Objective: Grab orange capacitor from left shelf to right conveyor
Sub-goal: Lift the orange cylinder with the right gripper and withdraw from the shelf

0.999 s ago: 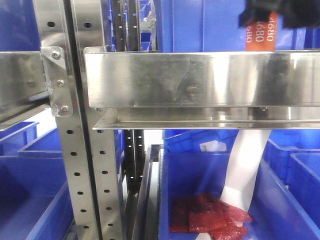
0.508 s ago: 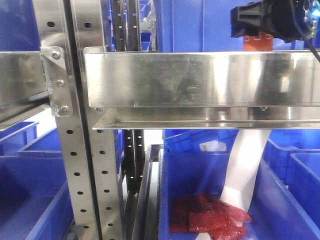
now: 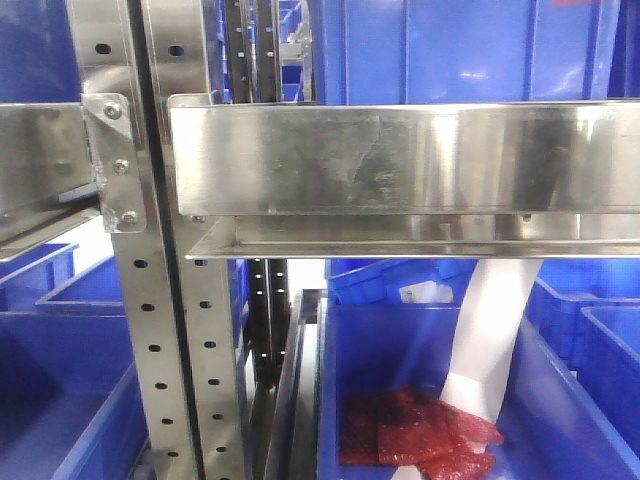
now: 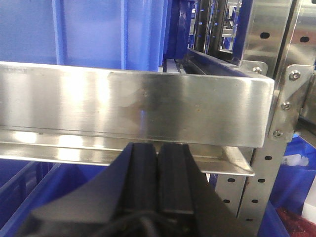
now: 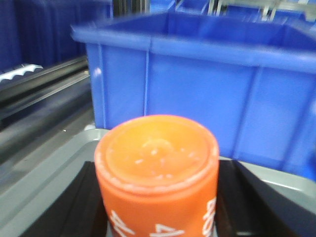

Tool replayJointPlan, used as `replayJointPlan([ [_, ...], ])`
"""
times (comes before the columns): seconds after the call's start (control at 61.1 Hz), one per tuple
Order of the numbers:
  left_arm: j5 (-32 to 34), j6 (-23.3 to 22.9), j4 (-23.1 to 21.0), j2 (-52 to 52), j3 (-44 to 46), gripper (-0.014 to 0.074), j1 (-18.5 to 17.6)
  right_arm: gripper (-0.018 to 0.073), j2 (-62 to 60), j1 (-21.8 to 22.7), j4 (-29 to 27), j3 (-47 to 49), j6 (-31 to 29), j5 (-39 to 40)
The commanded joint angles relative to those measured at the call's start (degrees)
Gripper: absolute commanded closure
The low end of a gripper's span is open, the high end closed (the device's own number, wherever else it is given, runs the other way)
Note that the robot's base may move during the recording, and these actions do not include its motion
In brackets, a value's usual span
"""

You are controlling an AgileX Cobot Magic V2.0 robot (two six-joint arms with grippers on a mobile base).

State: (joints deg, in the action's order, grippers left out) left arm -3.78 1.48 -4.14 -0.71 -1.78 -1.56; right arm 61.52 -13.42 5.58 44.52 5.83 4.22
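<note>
The orange capacitor (image 5: 157,163) fills the lower middle of the right wrist view, flat top facing the camera and white print on its side. My right gripper (image 5: 160,210) is shut on it, a black finger (image 5: 79,202) on each side. The left shelf (image 3: 400,160) spans the front view with its wide brushed rail; neither gripper shows there. In the left wrist view my left gripper (image 4: 158,148) is shut with nothing in it, its pads pressed together just below the shelf rail (image 4: 133,106). I cannot make out the right conveyor in any view.
A large blue bin (image 5: 207,84) stands behind the capacitor on a grey surface (image 5: 44,173), with dark blurred rails (image 5: 39,98) to the left. Red crinkled packets (image 3: 415,430) lie in a lower blue bin (image 3: 360,350). Perforated uprights (image 3: 150,330) stand at the left.
In the front view my right gripper, holding the capacitor above the rail at the upper right, has moved out of frame. The shelf and bins are unchanged.
</note>
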Motion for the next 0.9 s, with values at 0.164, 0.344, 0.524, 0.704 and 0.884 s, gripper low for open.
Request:
replayJointPlan([
  [0.164,5.17,-0.08,-0.10,-0.69,0.24,0.0723,-0.45,0.0491,-19.42,0.08,0.92,-7.45,-0.26,-3.91],
  [0.344,5.17,-0.08,-0.10,-0.69,0.24,0.0723,-0.45,0.0491,-31.08,0.08,0.92,-10.59,-0.26,-14.37],
  [0.524,5.17,-0.08,-0.10,-0.69,0.24,0.0723,-0.45,0.0491,-40.96,0.08,0.92,-10.92,-0.26,-22.92],
  [0.704,5.17,-0.08,-0.10,-0.69,0.24,0.0723,-0.45,0.0491,-46.48,0.08,0.92,-10.92,-0.26,-24.70],
  [0.884,5.17,-0.08,-0.10,-0.69,0.24,0.0723,-0.45,0.0491,-46.46,0.08,0.92,-10.92,-0.26,-24.71],
])
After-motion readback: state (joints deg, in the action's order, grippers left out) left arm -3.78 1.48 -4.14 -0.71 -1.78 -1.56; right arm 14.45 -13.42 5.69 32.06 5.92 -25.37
